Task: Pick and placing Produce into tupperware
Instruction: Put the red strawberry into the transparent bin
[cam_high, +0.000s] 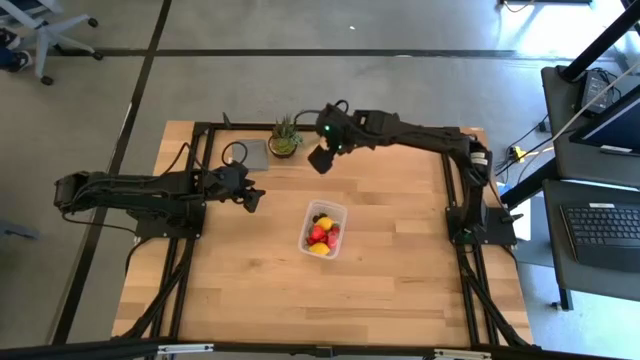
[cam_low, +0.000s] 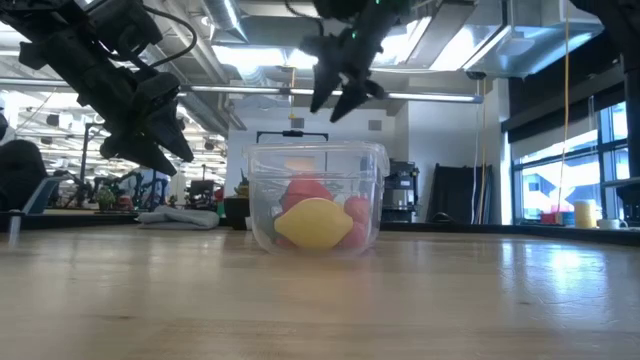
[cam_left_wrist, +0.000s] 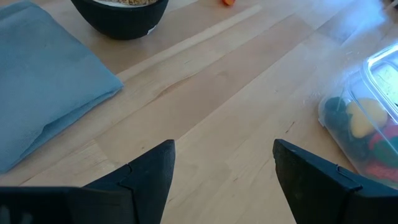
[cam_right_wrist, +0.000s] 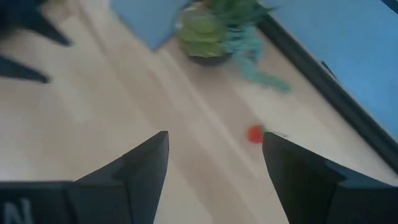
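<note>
- High view: the small clear rectangular plastic tub (cam_high: 323, 229) sits just right of the centre of the pale wooden table (cam_high: 400, 300), already holding yellow, red and dark fruit pieces (cam_high: 320, 235). The right tool (cam_high: 321, 158) hangs at about twelve o'clock from the tub, beside the green spiky potted plant (cam_high: 285, 137). The left tool (cam_high: 252, 197) waits at about ten o'clock from the tub.
- Low view: a yellow lemon-like piece (cam_low: 313, 224) and red pieces lie inside the tub; both tools hang above the table, holding nothing.
- Left wrist view: the left tool's fingers (cam_left_wrist: 152, 174) stand apart and empty, the filled tub off to one side.
- Right wrist view: the right tool's fingers (cam_right_wrist: 140, 168) are spread and empty over one small red piece (cam_right_wrist: 255, 134) lying loose on the table near the plant.
- Judgement: most produce is in; that red piece, at least, is left.
</note>
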